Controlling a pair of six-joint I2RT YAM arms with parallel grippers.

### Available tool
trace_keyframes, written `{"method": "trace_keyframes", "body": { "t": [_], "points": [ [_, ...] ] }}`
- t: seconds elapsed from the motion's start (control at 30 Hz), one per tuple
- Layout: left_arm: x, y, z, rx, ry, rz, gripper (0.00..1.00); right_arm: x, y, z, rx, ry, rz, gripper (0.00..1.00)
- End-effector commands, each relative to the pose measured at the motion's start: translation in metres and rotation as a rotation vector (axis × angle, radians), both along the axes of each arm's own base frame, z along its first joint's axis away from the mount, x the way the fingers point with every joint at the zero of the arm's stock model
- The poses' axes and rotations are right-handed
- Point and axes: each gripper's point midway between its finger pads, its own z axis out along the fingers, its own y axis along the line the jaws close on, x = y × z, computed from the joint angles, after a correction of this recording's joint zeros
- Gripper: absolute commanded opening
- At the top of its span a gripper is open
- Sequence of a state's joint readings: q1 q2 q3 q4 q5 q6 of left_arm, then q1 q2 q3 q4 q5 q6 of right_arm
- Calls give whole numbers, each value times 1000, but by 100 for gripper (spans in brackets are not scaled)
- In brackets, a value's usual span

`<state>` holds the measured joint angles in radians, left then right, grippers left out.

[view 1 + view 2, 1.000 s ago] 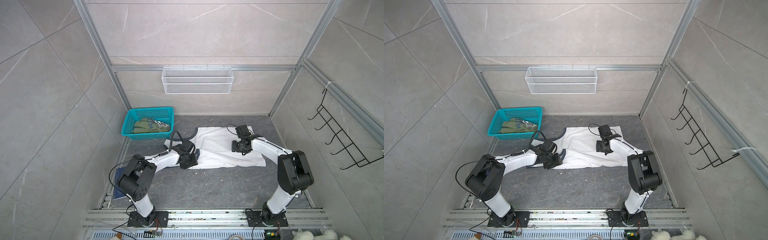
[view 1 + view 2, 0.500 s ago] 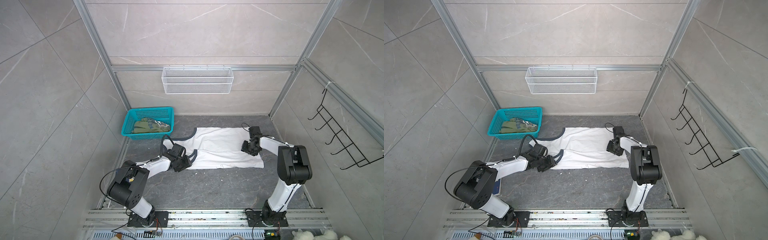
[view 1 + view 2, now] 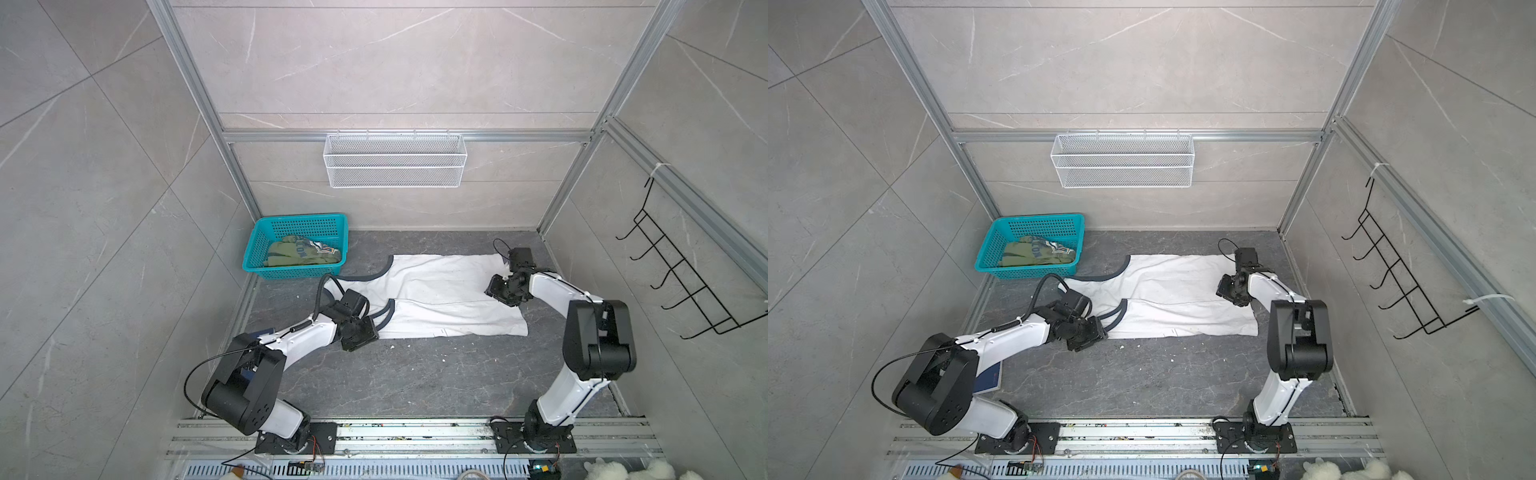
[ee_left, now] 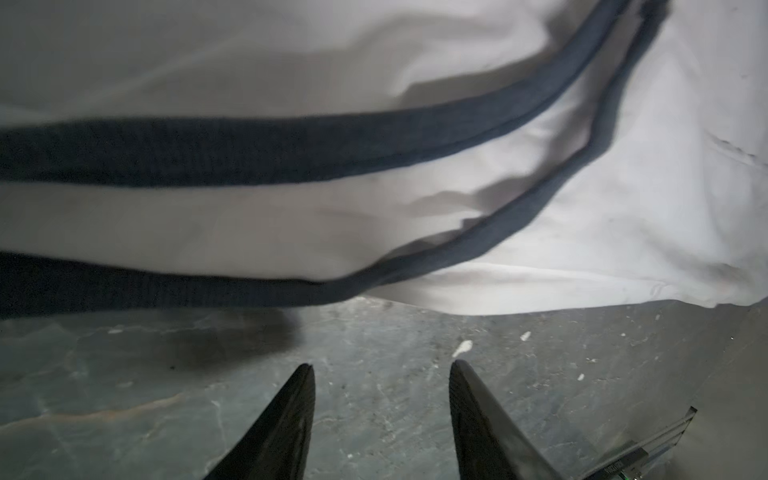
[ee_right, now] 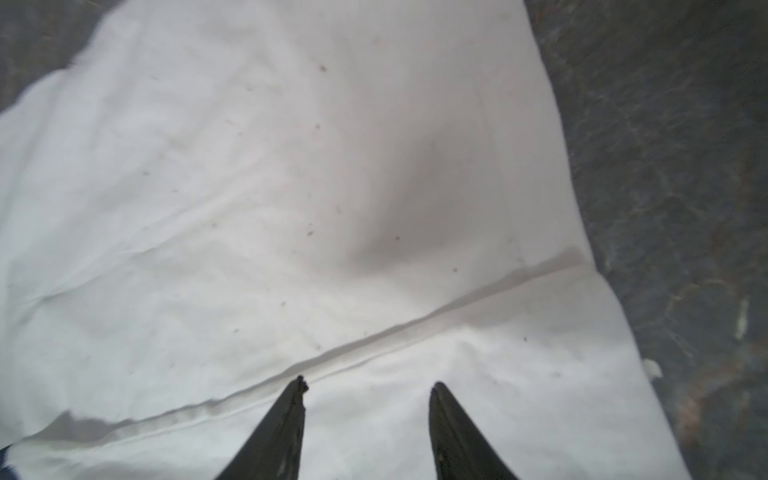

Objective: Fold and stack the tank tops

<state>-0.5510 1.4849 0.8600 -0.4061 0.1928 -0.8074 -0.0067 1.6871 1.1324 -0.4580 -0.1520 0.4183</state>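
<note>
While left fingers (image 4: 286,428) and right fingers (image 5: 282,428) gape empty, the spread-out white navy-trimmed cloth tank top (image 3: 436,291) probably wants an edge pinched next.

Top views look down overall; wrist views seemingly skim the white top (image 5: 291,187).

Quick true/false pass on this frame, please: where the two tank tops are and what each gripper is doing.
The white tank top lies flat on the table. True.
The olive green tank top is stacked on the white one. False: it sits bunched in the teal basket.
The left gripper is shut on the navy trim. False: its jaws are open and empty, over bare table beside the trim.
The right gripper is open over the white tank top. True.
</note>
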Motion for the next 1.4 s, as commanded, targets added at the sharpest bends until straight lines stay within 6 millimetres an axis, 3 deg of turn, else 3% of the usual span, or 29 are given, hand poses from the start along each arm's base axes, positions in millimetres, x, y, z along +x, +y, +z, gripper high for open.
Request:
{"method": "trace_keyframes", "body": {
  "t": [0.0,0.1,0.3,0.4,0.53,0.67,0.83,0.93,1.1,1.23,1.37],
  "points": [
    [25,-32,35,-50,-76,-58,56,-20,5,7,24,4,18,52],
    [54,-67,36,-139,-90,-82,56,-24,4,-6,64,25,-5,53],
    [100,-114,26,-189,-102,-132,57,-14,8,-29,138,50,-27,52],
    [109,-124,11,-192,-85,-147,57,-11,6,-43,156,77,-46,52],
    [109,-109,-30,-101,-19,-118,57,-15,-15,-63,155,126,-133,52],
    [91,-78,-62,8,23,-99,57,-22,-37,-76,172,158,-221,51],
    [53,-52,-75,73,46,-107,57,-31,-38,-82,204,173,-248,48],
    [26,-56,-75,68,57,-120,57,-47,-48,-81,198,170,-300,48],
    [-21,-79,-73,55,59,-157,57,-84,-63,-80,266,169,-392,48],
    [-43,-93,-66,53,49,-183,57,-104,-74,-75,269,165,-432,48],
    [-64,-93,-59,72,62,-197,57,-126,-86,-68,255,161,-481,48]
  ]
}}
